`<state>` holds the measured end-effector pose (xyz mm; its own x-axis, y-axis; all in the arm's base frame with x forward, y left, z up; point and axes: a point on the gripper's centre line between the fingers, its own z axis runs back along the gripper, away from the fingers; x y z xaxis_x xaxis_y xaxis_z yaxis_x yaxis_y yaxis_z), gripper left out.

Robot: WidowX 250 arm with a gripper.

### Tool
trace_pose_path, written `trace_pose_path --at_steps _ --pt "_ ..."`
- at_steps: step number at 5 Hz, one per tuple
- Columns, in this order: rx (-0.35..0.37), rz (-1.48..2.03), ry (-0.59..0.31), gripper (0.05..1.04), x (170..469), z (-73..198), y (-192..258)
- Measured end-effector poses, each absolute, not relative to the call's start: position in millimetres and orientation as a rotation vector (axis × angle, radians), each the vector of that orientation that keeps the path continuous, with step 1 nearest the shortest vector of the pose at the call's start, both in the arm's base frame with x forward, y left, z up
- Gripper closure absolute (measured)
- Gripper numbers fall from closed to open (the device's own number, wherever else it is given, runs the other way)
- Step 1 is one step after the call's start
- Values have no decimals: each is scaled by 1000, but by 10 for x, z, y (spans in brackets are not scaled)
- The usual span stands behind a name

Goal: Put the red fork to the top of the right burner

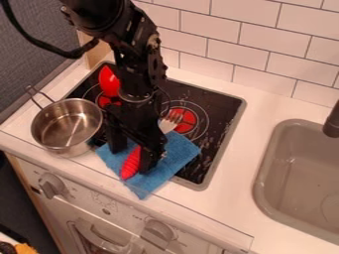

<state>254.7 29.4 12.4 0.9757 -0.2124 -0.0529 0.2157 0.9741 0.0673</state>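
Metal pot (61, 130) over stovetop's (222, 149) near left corner, handle toward far left. Red spoon-like utensil (109, 81) by the far left corner, partly behind the arm. Gripper (133, 159) low over the near edge, fingers apart, one either side of the fork's handle. Red fork (130, 166) slants across blue cloth (179, 151), handle toward near edge, tines at right burner (188, 120). Cloth overhangs that edge. Sink (259, 191) beyond stovetop's right edge.
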Motion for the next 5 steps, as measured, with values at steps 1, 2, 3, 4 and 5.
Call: trace_pose_path --at_steps 1,2,3,4,5 --pt "65 -217 47 117 2555 136 303" --pt "59 -218 39 407 2576 146 314" --pt "62 -213 41 680 2592 140 319" --pt "64 -213 39 698 2601 141 323" --pt "38 -210 49 698 2604 175 315"
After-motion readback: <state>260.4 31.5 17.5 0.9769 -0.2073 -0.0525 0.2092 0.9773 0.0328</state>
